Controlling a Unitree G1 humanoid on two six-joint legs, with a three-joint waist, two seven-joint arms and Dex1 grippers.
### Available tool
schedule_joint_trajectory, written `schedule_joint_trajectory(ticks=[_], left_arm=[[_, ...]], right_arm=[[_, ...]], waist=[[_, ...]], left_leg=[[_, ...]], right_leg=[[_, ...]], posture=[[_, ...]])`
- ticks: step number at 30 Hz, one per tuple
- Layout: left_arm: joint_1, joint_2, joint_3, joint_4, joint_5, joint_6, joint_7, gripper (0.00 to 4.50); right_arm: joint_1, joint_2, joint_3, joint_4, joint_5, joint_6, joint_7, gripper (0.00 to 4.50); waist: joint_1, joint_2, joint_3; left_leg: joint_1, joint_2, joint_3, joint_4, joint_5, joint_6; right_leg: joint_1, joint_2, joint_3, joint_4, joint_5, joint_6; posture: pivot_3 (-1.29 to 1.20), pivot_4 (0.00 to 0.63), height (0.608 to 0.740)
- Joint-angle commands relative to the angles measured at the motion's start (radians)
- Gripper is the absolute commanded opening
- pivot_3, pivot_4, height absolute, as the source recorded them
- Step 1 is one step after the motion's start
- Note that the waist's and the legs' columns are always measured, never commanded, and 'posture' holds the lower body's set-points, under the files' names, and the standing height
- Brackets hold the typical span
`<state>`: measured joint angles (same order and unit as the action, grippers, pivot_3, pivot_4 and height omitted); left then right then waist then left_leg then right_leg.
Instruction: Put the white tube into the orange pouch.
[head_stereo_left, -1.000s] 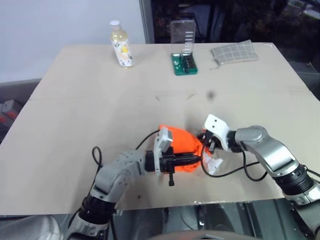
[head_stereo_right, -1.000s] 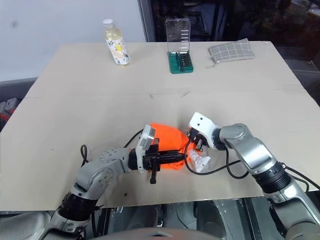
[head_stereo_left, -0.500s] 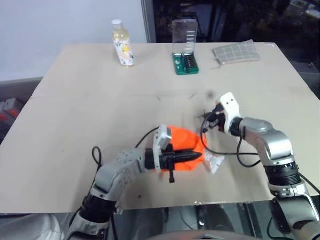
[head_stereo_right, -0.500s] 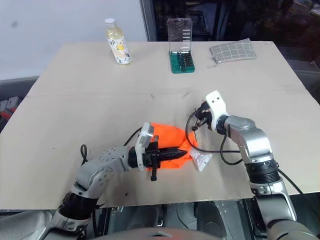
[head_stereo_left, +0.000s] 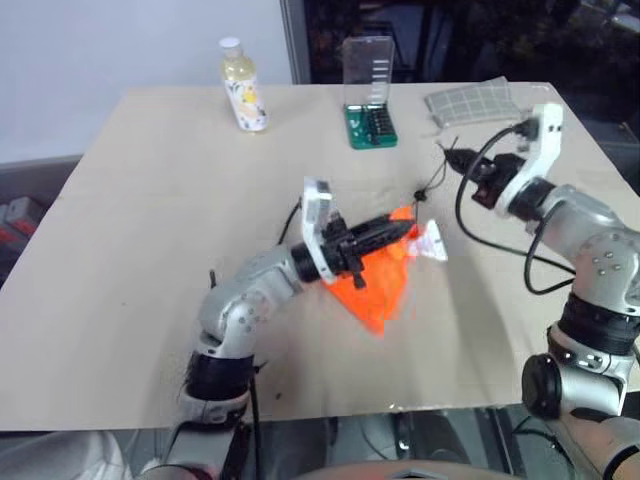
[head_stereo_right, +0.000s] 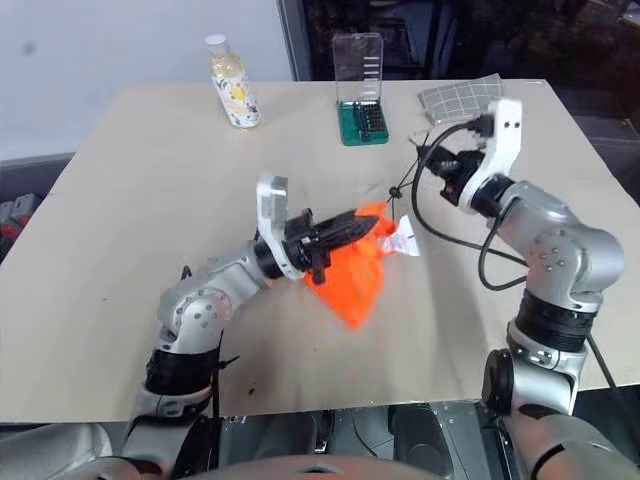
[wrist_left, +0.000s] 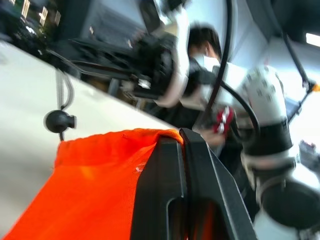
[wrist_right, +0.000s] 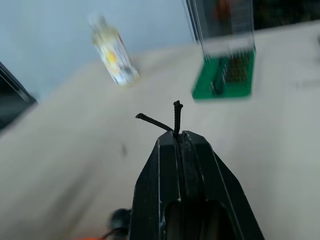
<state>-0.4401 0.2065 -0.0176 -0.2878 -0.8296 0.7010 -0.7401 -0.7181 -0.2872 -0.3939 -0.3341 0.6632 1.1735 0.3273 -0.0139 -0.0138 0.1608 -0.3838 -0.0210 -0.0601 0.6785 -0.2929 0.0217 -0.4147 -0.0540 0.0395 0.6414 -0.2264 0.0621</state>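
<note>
The orange pouch (head_stereo_left: 375, 285) hangs above the table from its upper edge, where my left gripper (head_stereo_left: 405, 230) is shut on the fabric (wrist_left: 90, 170). The fingers point toward the right. My right gripper (head_stereo_left: 450, 153) is held high at the far right. It is shut on the pouch's thin black drawstring cord (wrist_right: 172, 117), which runs taut down to a black stopper bead (head_stereo_left: 421, 195). The white tube (head_stereo_left: 432, 243) sticks out at the pouch's upper right corner, touching it. How much of the tube sits inside the pouch is hidden.
At the far edge of the table (head_stereo_left: 130, 230) stand a yellowish bottle (head_stereo_left: 243, 88), a green bit box with a clear lid (head_stereo_left: 370, 125) and a grey checked pouch (head_stereo_left: 470, 100). A person (wrist_left: 205, 45) shows beyond the right arm in the left wrist view.
Both arms have risen. The pouch has come off the table and now hangs. The right gripper has drawn the cord up and away to the right. The tube rose with the pouch.
</note>
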Motion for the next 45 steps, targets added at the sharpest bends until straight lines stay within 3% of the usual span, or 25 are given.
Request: schedule_joint_trajectory(ticks=[1, 18, 33, 39, 42, 45], left_arm=[[-0.03, -0.023, 0.043, -0.016, -0.077, 0.026, 0.039, 2.15], [-0.02, -0.007, 0.105, -0.045, -0.194, 0.043, 0.077, 2.15], [-0.051, 0.007, 0.113, 0.013, -0.159, -0.007, 0.093, 2.15], [-0.146, -0.015, 0.122, 0.081, -0.119, -0.087, 0.076, 2.15], [-0.226, -0.043, 0.121, 0.131, -0.098, -0.129, 0.075, 2.15], [-0.292, -0.065, 0.121, 0.18, -0.068, -0.175, 0.069, 2.15]], right_arm=[[-0.064, -0.012, -0.039, -0.056, 0.081, 0.027, -0.039, 0.0], [-0.276, -0.082, -0.119, 0.017, 0.302, 0.005, -0.161, 0.0], [-0.489, -0.154, -0.198, 0.15, 0.496, -0.151, -0.247, 0.0], [-0.505, -0.15, -0.199, 0.161, 0.608, -0.199, -0.252, 0.0], [-0.404, -0.217, -0.078, 0.131, 0.492, -0.18, -0.18, 0.0], [-0.436, -0.194, -0.098, 0.148, 0.551, -0.233, -0.207, 0.0]], waist=[[-0.001, 0.0, 0.0], [-0.001, 0.001, 0.001], [0.001, 0.003, 0.002], [0.0, 0.003, 0.002], [0.003, 0.003, 0.002], [-0.001, 0.003, 0.002]], left_leg=[[0.0, 0.0, 0.0, 0.0, 0.0, 0.0], [0.0, -0.002, 0.001, -0.001, 0.0, 0.0], [-0.001, -0.002, 0.001, -0.004, 0.0, -0.001], [-0.002, -0.001, 0.001, -0.006, 0.001, -0.001], [-0.002, -0.002, 0.001, -0.006, 0.001, -0.001], [-0.002, -0.002, 0.002, -0.006, 0.001, -0.002]], right_leg=[[0.0, 0.0, 0.0, 0.0, 0.0, 0.0], [0.0, 0.0, 0.0, -0.001, 0.0, 0.0], [-0.001, 0.0, 0.0, -0.003, 0.0, 0.0], [-0.001, 0.0, 0.0, -0.005, 0.0, 0.0], [-0.001, 0.0, -0.001, -0.006, 0.0, 0.0], [-0.001, 0.0, 0.0, -0.008, 0.0, 0.0]], posture=[[0.0, 0.15, 0.74], [0.0, 0.15, 0.74], [0.0, 0.15, 0.74], [0.0, 0.15, 0.74], [0.0, 0.15, 0.74], [0.0, 0.15, 0.74]])
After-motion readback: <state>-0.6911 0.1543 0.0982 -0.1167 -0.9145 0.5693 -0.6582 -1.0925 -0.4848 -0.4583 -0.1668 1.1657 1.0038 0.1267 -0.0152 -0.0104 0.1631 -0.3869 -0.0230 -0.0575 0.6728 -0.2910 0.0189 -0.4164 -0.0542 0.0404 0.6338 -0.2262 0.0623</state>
